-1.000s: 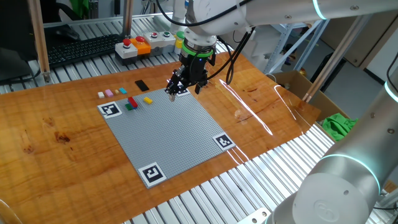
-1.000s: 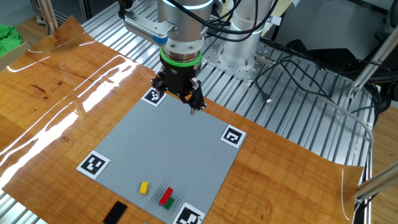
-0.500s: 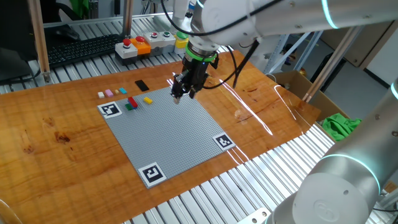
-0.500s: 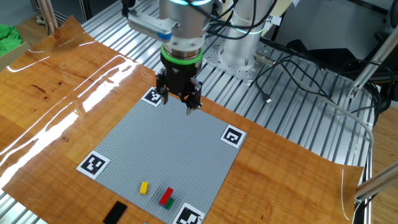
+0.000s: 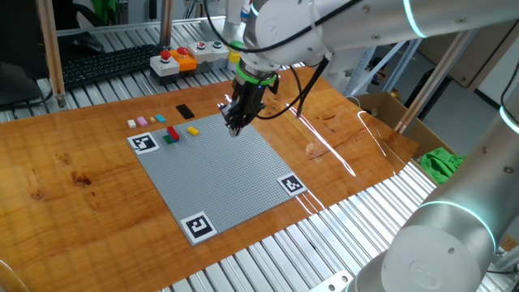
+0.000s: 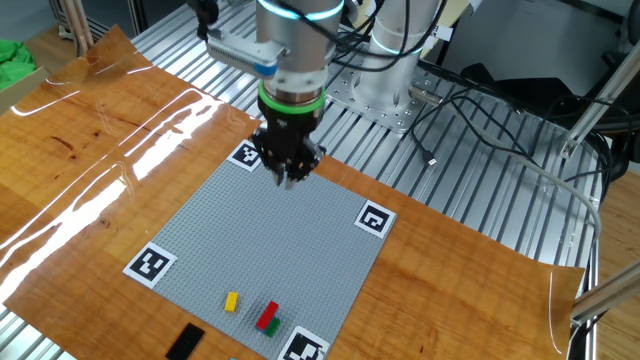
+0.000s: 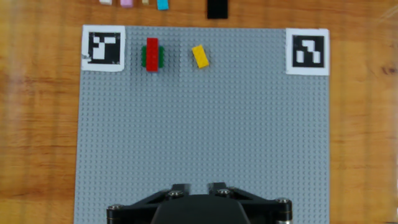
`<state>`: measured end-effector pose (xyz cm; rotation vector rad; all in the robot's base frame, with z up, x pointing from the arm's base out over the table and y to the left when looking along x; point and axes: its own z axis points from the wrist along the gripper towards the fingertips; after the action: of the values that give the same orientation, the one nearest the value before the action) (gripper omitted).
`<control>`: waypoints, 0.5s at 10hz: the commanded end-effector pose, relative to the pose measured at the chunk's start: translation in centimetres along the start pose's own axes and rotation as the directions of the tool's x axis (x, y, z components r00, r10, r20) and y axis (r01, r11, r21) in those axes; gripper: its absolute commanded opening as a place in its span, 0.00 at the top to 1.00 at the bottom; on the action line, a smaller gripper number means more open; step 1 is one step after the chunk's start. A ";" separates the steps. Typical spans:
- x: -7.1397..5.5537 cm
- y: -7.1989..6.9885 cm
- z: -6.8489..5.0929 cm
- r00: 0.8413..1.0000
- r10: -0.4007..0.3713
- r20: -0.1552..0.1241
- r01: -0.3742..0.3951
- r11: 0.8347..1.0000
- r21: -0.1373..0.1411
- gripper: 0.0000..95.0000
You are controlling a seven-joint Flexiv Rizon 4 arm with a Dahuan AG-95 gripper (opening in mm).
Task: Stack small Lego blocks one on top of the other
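Lowered a little since the previous second, the black two-finger gripper (image 5: 236,126) (image 6: 289,179) hangs over the far edge of the large grey studded baseplate (image 5: 215,166) (image 6: 255,255) (image 7: 205,124), fingertips close together, nothing between them; whether fully clenched cannot be told. Left to right in the hand view: red small brick (image 7: 152,54) lying across green small brick (image 7: 144,56), then bright yellow small brick (image 7: 199,56), all on the baseplate beside a black-and-white square marker tag (image 7: 103,48). Varnished wooden bench (image 5: 73,174) rests on metal roller rails (image 6: 470,190).
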<state>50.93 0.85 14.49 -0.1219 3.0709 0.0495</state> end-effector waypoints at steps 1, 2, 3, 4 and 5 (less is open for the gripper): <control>-0.3 0.1 0.8 1.000 0.003 -0.002 -0.003 1.000 0.003 1.00; -0.9 0.1 1.8 1.000 0.008 -0.003 -0.008 1.000 0.002 1.00; -1.2 0.1 2.2 1.000 0.010 -0.008 -0.010 1.000 0.001 1.00; -1.7 0.0 2.9 1.000 0.019 -0.011 -0.019 1.000 0.002 1.00; -2.6 -0.1 4.0 1.000 0.026 -0.016 -0.026 1.000 0.000 1.00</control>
<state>54.08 1.00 10.46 -0.0786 3.0898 0.0501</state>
